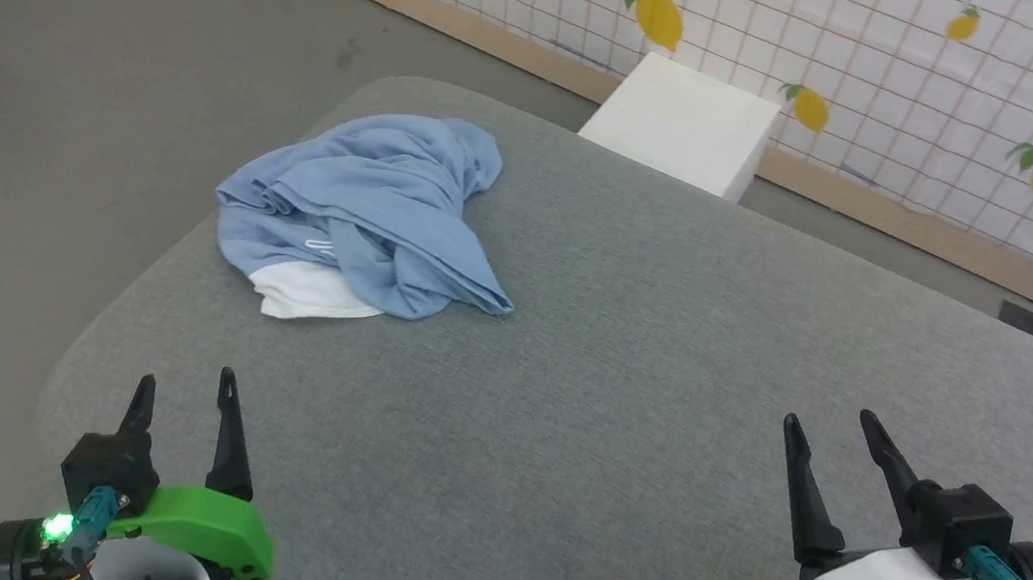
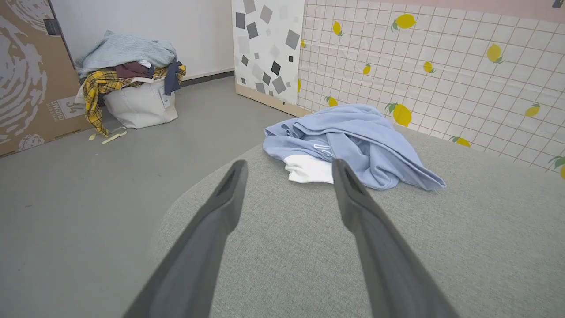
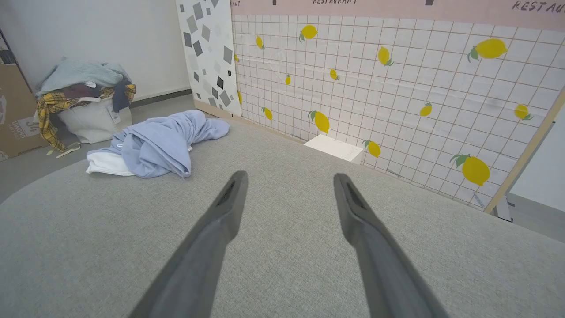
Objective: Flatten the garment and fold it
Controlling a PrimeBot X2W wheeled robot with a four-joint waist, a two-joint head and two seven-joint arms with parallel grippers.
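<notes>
The garment lies crumpled in a heap at the upper left of the head view, on the grey padded surface. It is light blue, with a white part at its lower edge and a small white logo that is too small to read. The left gripper and the right gripper both stand wide apart and hold nothing, well away from the heap. On the pink strip at the top of the right wrist view one word can be read: "RESTAURANT".

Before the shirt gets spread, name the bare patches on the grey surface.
Bare: the broad stretch right of the garment, back to the edge by the white box, and the strip between the garment and the left end effector. Crowded: the far left corner, under the crumpled garment.
</notes>
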